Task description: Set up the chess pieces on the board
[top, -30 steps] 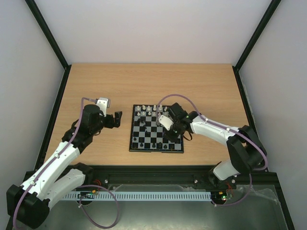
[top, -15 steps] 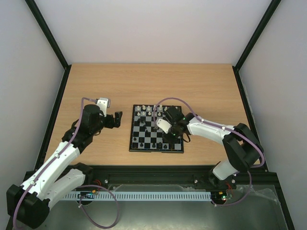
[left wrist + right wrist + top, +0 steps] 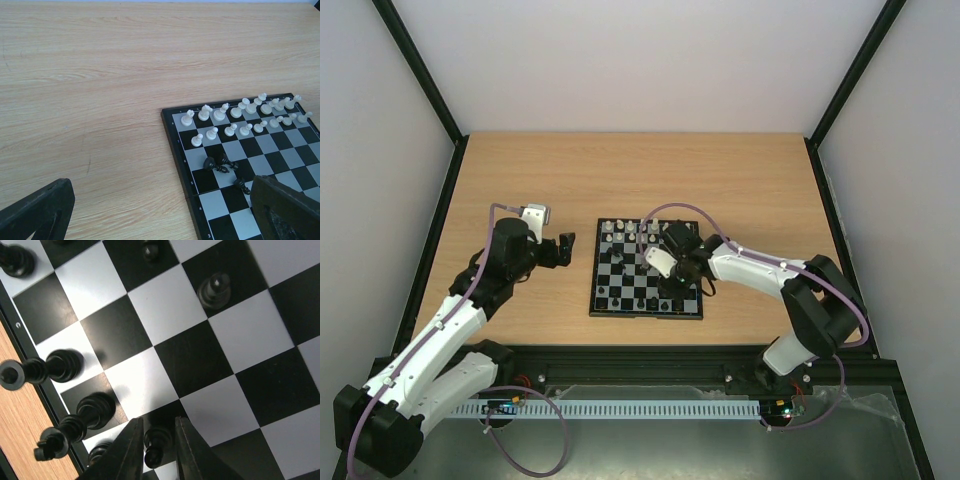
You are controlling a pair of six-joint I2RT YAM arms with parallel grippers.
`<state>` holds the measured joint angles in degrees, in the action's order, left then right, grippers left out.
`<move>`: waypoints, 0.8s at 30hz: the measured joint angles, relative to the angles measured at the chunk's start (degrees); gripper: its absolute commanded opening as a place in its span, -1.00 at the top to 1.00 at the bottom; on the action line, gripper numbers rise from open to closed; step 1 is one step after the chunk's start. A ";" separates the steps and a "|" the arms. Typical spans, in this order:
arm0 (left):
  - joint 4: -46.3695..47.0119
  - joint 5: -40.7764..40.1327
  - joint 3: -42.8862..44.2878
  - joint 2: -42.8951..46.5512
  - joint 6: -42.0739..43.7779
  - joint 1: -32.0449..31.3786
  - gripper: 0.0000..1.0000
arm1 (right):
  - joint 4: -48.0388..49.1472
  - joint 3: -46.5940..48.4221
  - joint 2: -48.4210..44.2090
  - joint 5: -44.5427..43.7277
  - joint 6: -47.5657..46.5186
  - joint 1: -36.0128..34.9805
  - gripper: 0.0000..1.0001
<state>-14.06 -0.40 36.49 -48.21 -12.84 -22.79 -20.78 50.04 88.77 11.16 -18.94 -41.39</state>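
The board [image 3: 594, 298] lies mid-table, with white chess pieces [image 3: 628, 232] in its two far rows and black ones [image 3: 632, 301] along the near edge. In the left wrist view the white pieces [image 3: 240, 112] stand in two rows, and three black pieces [image 3: 222, 164] lie tipped on the board [image 3: 173, 135]. My right gripper [image 3: 155, 450] is low over the board [image 3: 170, 310] near its near right corner [image 3: 670, 285], its jaws close around a black pawn [image 3: 156, 442] standing on a dark square. My left gripper [image 3: 563, 250] is open and empty, left of the board.
Other black pieces [image 3: 62, 366] stand in the edge row beside the held pawn, with one [image 3: 214, 290] further in. Bare wooden table [image 3: 100, 75] surrounds the board. Black frame posts and white walls enclose the table.
My right gripper has moved only slightly over the board's right side. The left arm has not moved.
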 measured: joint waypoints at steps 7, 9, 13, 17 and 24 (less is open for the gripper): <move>0.00 0.17 0.00 0.00 0.00 0.00 -0.98 | -1.49 4.50 -0.07 0.11 0.11 0.00 0.47; 0.00 0.22 0.00 0.00 0.00 0.00 -0.98 | -1.70 6.38 0.11 0.20 0.31 0.00 0.44; 0.00 0.24 0.00 0.00 0.00 0.00 -0.98 | -1.64 10.51 2.89 0.22 0.94 0.00 0.40; 0.00 0.39 0.00 0.00 0.00 0.00 -0.98 | -1.60 13.09 6.71 -0.09 1.25 0.00 0.35; 0.00 0.42 0.00 0.00 0.00 0.00 -0.98 | -1.66 16.31 10.91 0.33 1.40 0.00 0.34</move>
<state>-14.06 0.01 36.49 -48.21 -12.84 -22.79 -22.44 66.35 99.68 11.49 -17.54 -41.39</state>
